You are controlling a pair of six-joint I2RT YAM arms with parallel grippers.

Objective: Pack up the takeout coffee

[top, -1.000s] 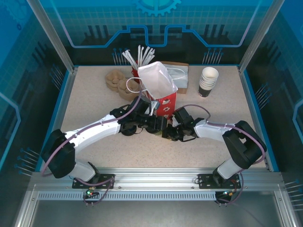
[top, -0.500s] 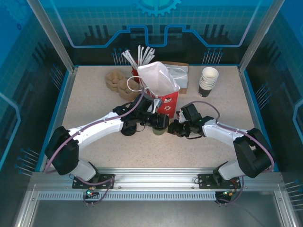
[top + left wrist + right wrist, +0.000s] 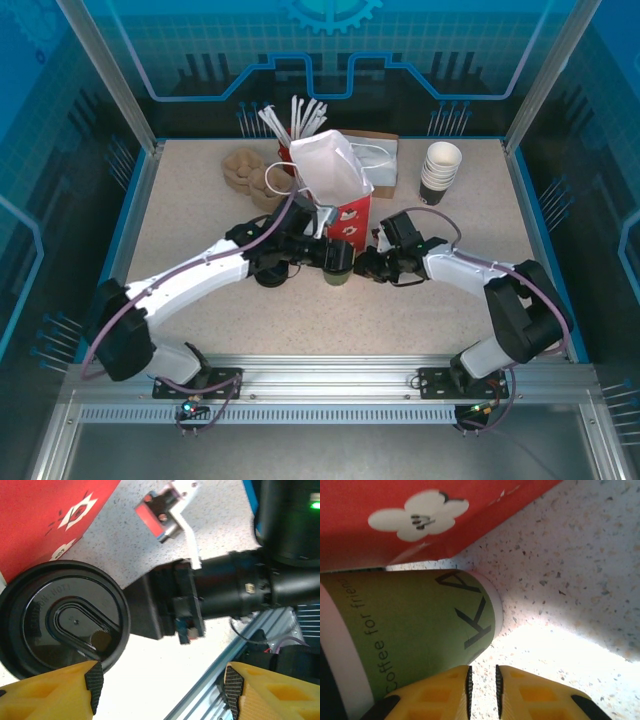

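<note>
Far left on the speckled table (image 3: 180, 200), a pile of brown pulp cup carriers (image 3: 248, 175) sits near the back.

The left gripper (image 3: 163, 685) reaches in from the left toward the middle. Its yellow fingers (image 3: 60, 690) are spread wide apart and hold nothing. In the left wrist view the takeout coffee's black lid (image 3: 62, 617) lies just off one fingertip and is not clamped.

The takeout coffee (image 3: 338, 266) stands upright mid-table with its lid on, between the two grippers. It is right at the near face of the red paper bag (image 3: 350, 215), possibly touching it, though that is hard to tell.

The right wrist view shows the cup's green side (image 3: 410, 630) printed "Coffee for frien…". The bag's red wall with a white flower print (image 3: 420, 515) is directly beside it.

A white inside shows at the red bag's open top.

The right gripper (image 3: 482, 680) is low, just right of the cup. Its fingers are together apart from a thin slit, with nothing between them.

Far right at the back is a stack of lidless dark cups (image 3: 440, 172).
</note>
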